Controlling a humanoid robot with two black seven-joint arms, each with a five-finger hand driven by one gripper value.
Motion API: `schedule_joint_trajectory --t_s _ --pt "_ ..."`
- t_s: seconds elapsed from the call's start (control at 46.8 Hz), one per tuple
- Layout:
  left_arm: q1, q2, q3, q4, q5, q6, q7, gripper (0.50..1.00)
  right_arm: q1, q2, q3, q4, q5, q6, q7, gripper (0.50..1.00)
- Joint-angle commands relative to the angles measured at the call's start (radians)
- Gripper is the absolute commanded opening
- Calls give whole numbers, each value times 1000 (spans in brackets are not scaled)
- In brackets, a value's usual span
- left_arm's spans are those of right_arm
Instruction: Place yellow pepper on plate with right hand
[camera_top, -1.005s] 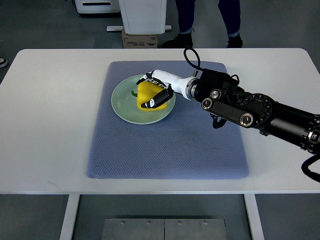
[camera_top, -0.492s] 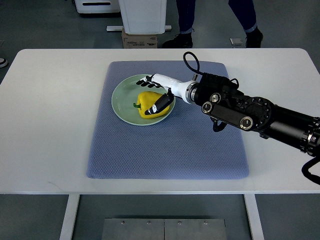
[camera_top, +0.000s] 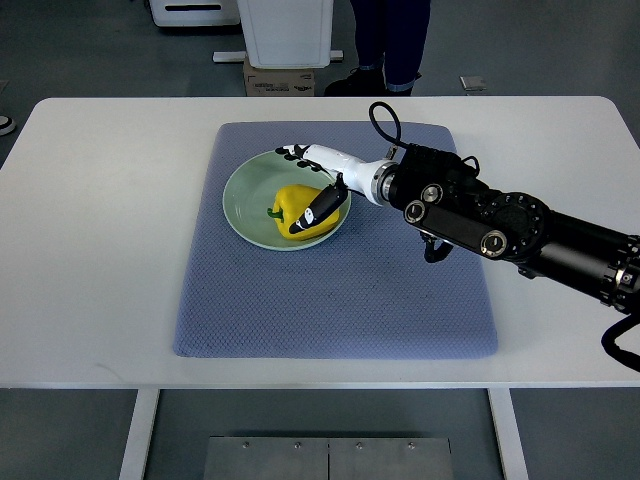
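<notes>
While the yellow pepper (camera_top: 292, 207) lay on the green plate (camera_top: 243, 197), the right hand (camera_top: 318, 181) hovered beside it, fingers spread, thumb touching it, gripping nothing.

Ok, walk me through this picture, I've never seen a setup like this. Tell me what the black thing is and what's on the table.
It is a single camera view looking steeply down from the robot's own side. The black jointed thing from the right is the robot's right arm; it ends in a white robot hand with dark fingertips. A white table carries a blue-grey mat, and on it sits a pale green plate. A yellow pepper lies on the plate. The fingers are spread around the pepper, thumb against it, so it looks set down rather than gripped. The left arm is not visible. A person's legs show beyond the table.
</notes>
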Motion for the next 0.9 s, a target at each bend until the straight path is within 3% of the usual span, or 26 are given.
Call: schedule_joint_trajectory --t_s 0.0,0.235,0.578,0.877 --pt "0 0 0 0 -1 0 0 1000 0 0 27 0 8 1 0 998" --pt "0 0 0 0 1 0 0 1000 -40 0 120 2 20 3 37 998" --pt "0 0 0 0 -1 0 0 1000 -139 -124 372 2 20 20 37 998" --pt "0 0 0 0 -1 0 0 1000 -257 -161 674 2 19 109 21 998"
